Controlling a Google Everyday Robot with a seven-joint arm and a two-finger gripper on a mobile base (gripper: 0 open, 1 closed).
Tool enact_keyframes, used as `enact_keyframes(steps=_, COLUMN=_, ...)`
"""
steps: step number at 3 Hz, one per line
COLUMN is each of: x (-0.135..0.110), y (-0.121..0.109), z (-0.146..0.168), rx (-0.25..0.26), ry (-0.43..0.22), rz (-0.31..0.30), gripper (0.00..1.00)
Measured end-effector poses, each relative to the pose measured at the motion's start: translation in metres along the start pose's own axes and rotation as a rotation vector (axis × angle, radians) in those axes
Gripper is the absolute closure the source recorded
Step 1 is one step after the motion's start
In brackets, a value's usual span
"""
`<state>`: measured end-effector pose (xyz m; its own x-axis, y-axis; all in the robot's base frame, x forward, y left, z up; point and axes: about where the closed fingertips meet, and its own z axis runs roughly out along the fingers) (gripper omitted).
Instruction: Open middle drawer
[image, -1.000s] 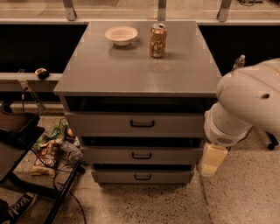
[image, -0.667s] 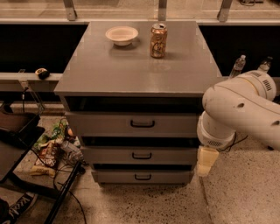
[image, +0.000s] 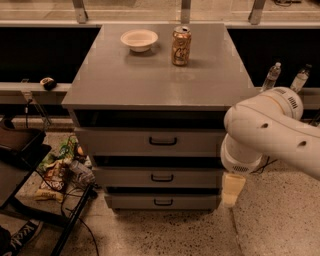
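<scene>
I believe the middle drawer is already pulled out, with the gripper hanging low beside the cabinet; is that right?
Not quite: the camera view shows the middle drawer closed, not pulled out. The gripper does hang low beside the cabinet.

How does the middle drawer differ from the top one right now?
The top drawer has a taller front and longer black handle; the middle drawer sits lower with a shorter handle. Both are grey and shut. The gripper hangs right of the cabinet, away from both handles.
</scene>
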<state>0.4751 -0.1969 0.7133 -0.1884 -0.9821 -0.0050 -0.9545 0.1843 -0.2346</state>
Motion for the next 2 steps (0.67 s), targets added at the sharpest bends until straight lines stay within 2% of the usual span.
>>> enact_keyframes(steps=1, x=-0.006, y=0.021, z=0.051, rx=-0.071, ry=-0.043, rz=-0.023, gripper=0.00)
enact_keyframes(steps=2, x=-0.020, y=0.023, z=0.122, rx=-0.081, ry=-0.088, rz=-0.068, gripper=0.00)
